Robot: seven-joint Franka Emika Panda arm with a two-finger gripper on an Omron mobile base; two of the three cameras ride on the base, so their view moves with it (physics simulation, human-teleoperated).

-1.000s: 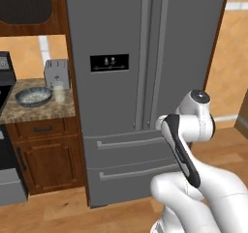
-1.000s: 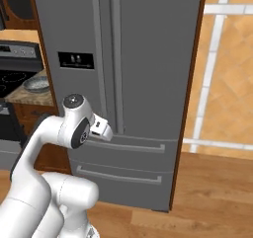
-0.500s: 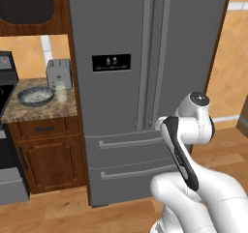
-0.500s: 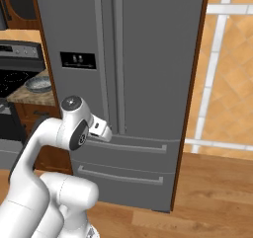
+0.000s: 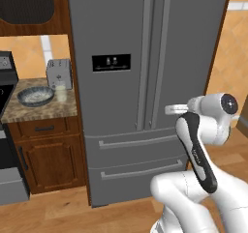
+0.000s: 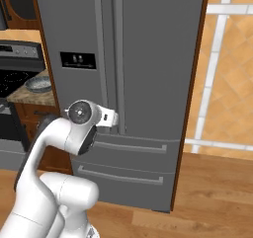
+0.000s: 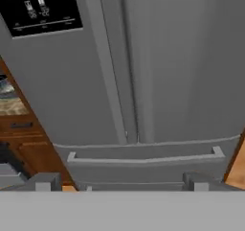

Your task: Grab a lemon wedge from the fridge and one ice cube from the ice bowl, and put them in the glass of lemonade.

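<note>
Fridge: the tall grey French-door fridge (image 5: 145, 82) stands shut, both doors flush, two long vertical handles side by side at the middle seam, a black dispenser panel (image 5: 111, 62) on the left door and two drawers below.
Arm: the white arm with dark joints (image 5: 203, 145) is raised in front of the fridge's lower doors, its hand aimed at the door fronts near the foot of the handles.
Gripper: the two-finger gripper (image 7: 122, 181) is spread wide, nothing between its dark tips; it is clear of the fridge.
Counter: a speckled stone counter (image 5: 43, 112) sits left of the fridge over wooden cabinets.
Ice bowl: the wide shallow blue-grey bowl (image 5: 35, 96) rests on that counter.
Lemonade: the small clear glass of pale liquid (image 5: 61, 92) stands just right of the bowl, in front of the grey two-slot toaster (image 5: 59, 73).
Stove: a black range (image 6: 15, 79) lies further left.
</note>
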